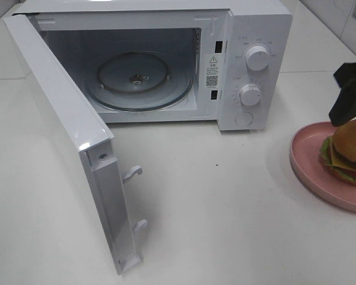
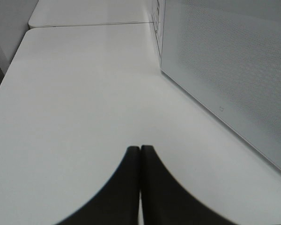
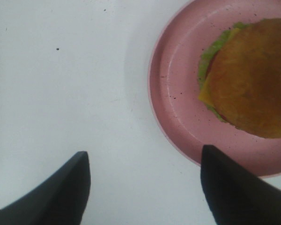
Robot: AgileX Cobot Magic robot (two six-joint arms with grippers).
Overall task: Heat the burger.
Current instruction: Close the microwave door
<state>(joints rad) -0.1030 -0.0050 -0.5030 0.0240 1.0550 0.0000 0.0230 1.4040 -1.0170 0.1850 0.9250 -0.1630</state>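
While the right gripper (image 3: 143, 183) hangs over the white desk (image 1: 213, 202) with its jaws spread wide and nothing between them, one dark finger (image 3: 234, 187) overlaps the near rim of the pink plate (image 3: 178, 93) in the right wrist view and the other finger stands over bare desk beside the plate. From the high camera that gripper (image 1: 350, 98) shows as a black shape at the right edge, just behind the plate and above the burger (image 1: 347, 151).

Sitting on the plate, the burger is off-centre, with a golden-brown bun on top and yellow cheese, green lettuce and a red layer showing below at its side. It is untouched by either arm, outside the microwave (image 1: 166, 59) and well to that appliance's right.

On the other side, the left gripper (image 2: 140, 187) has its jaws pressed together, empty, low over the desk beside the perforated outer face of the microwave door (image 2: 225, 84).

That door (image 1: 65, 142) stands swung fully open to the left. Inside the cavity the glass turntable (image 1: 139, 80) lies bare, and two round knobs (image 1: 252, 77) sit on the right-hand panel.
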